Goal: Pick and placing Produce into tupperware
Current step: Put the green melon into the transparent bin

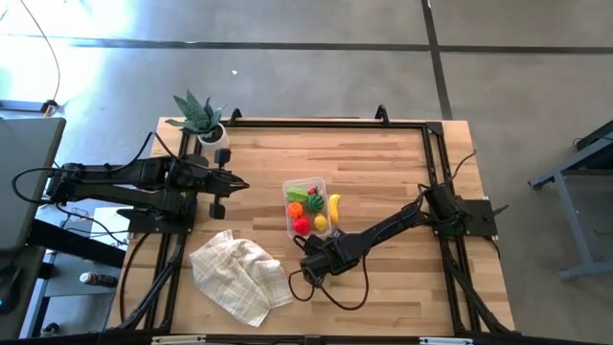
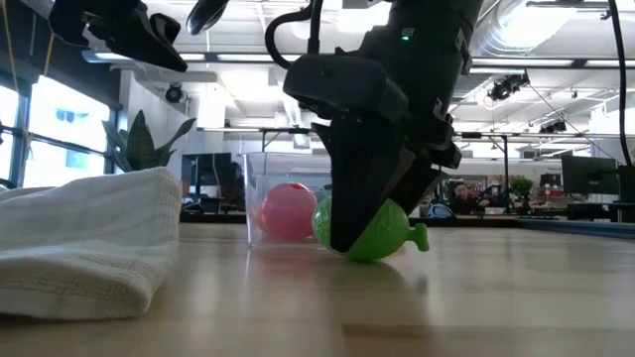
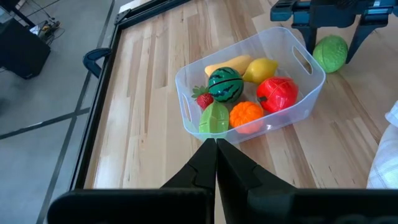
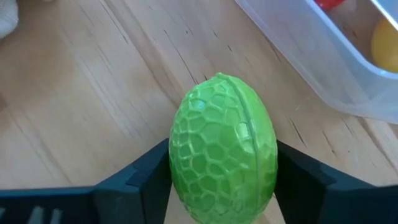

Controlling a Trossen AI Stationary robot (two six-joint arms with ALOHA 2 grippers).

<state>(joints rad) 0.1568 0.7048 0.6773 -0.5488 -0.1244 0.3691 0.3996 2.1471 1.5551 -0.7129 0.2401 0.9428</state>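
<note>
A clear tupperware tub [image 3: 298,106] stands mid-table [image 1: 305,180] and holds several toy produce pieces, among them a watermelon [image 3: 225,84], a lemon [image 3: 261,70] and an orange [image 3: 245,115]. A green bumpy toy fruit [image 4: 224,149] lies on the wood just near of the tub [image 2: 382,236]. My right gripper [image 4: 222,180] reaches down over it [image 1: 314,264] and is shut on it. My left gripper [image 3: 214,149] hangs shut above the table to the tub's left [image 1: 239,184], holding nothing. My right gripper pinches the green fruit between its two fingers, one pad on each broad side [image 4: 177,155], with the fruit's seam running between them. The fingers come steeply from above, slanting from the table's right. The fruit's underside rests on the table [image 2: 377,256].
A crumpled pale cloth [image 1: 239,273] lies near the front edge, left of the right gripper. A potted spiky plant [image 1: 199,115] stands at the far left corner. Black frame rails [image 1: 326,123] edge the table. A cable [image 1: 345,297] loops above the wood from the right arm.
</note>
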